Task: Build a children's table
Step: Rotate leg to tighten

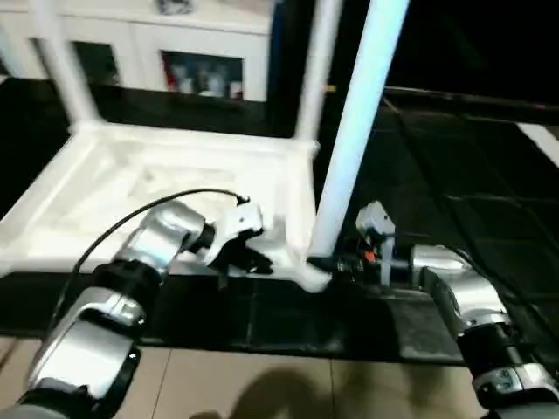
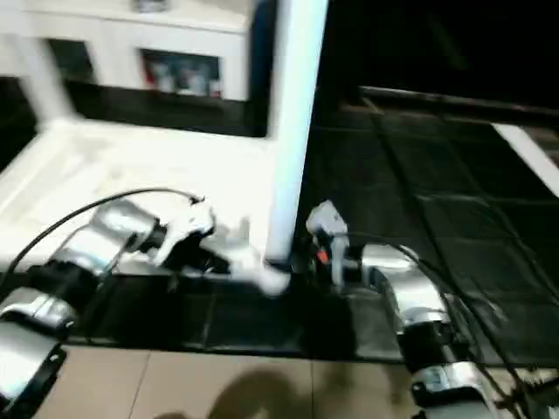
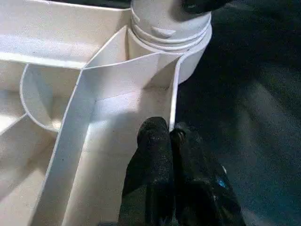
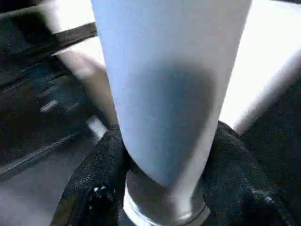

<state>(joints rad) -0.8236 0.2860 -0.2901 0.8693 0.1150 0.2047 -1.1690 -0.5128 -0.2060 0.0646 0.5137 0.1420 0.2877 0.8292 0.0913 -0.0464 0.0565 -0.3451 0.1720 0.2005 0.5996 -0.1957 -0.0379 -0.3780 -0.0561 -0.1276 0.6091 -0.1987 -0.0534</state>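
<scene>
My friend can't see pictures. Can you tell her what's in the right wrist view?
A thick white table leg stands straight up between the right gripper's two black fingers, which hug it on both sides near its bottom end. Behind the leg there is a bright white piece of the tabletop and a dark floor.

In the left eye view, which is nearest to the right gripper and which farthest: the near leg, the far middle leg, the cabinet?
1. Near leg: between the right gripper's fingers, at the tabletop's near corner.
2. Far middle leg: at the far corner behind.
3. Cabinet: against the back, to the left.
</scene>
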